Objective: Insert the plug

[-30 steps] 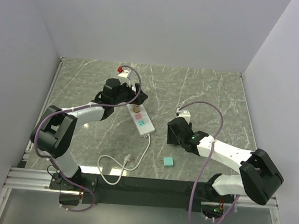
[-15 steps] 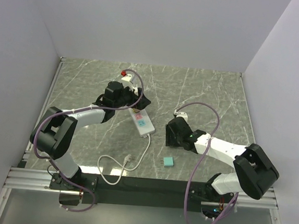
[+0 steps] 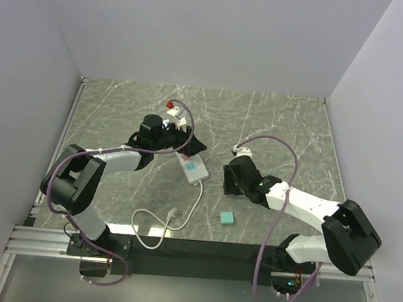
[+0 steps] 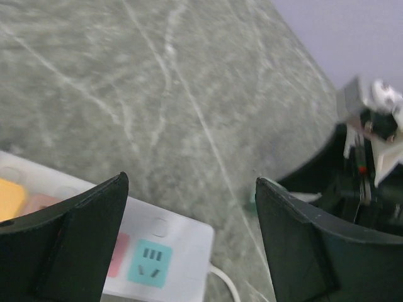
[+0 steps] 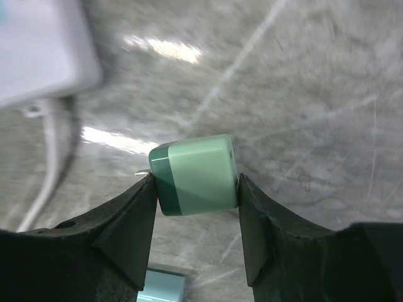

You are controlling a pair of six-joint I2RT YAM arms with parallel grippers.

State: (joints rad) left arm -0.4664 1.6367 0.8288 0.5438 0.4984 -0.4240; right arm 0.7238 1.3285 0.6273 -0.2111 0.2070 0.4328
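R gripper (image 5: 195, 189) clamped on green plug (image 5: 198, 173), fingers (image 5: 135, 220) touching both its sides, close to grey marble table (image 5: 302, 75), to right of white power strip (image 3: 193, 166). L gripper (image 4: 189, 189) hung over strip's end w/ teal socket (image 4: 150, 262), jaws wide apart, gripping nothing. Nearer front edge lay small teal block (image 3: 227, 217).

Top view: even, diffuse overhead light, sharp, faint soft shadows. Left wrist: soft focus throughout. Right wrist: specular glare patches on table (image 5: 157, 47), power strip (image 5: 38, 44) blown out and blurred, green plug (image 5: 196, 174) reasonably sharp.
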